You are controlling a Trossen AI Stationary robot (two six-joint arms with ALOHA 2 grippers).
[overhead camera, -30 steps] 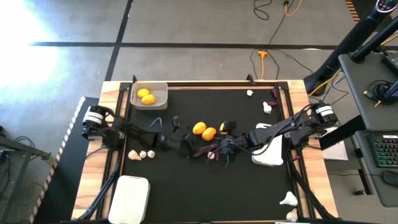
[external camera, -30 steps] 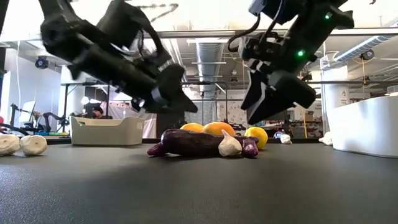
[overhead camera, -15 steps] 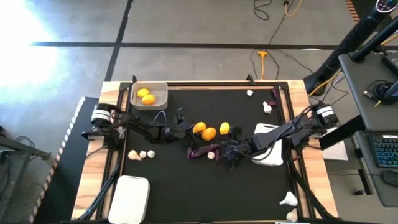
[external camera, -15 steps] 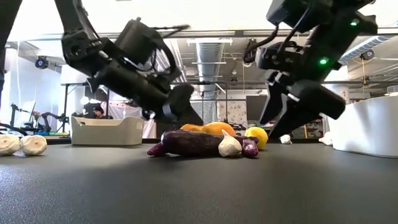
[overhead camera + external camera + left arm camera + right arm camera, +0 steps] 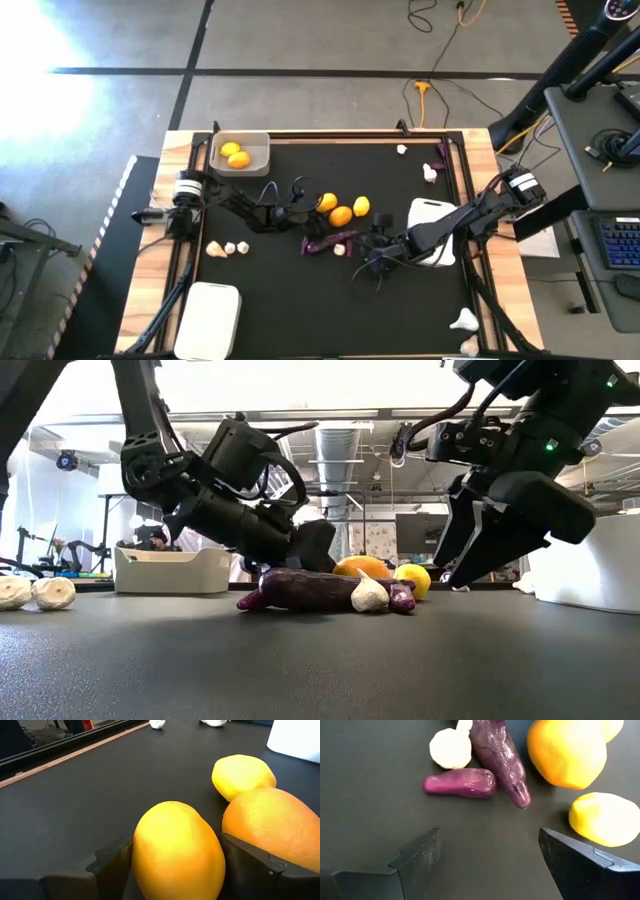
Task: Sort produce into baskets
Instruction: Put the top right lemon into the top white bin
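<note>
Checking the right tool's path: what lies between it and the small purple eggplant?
Bare black tabletop, per the right wrist view, between right tool and small purple eggplant.

place: lab/workshop | evidence: exposed ceiling ducts, concrete floor

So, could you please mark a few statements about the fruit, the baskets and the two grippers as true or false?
1. The left gripper has a citrus fruit between its open fingers. True.
2. The basket at the table's far left corner holds two eggplants. False: it holds two yellow citrus fruits.
3. The right gripper is shut on the small eggplant. False: its fingers are open and empty, and the small eggplant lies ahead of them on the table.
4. A white garlic bulb lies against the large eggplant. True.
5. The basket at the near left corner is full of garlic. False: nothing shows in it.
</note>
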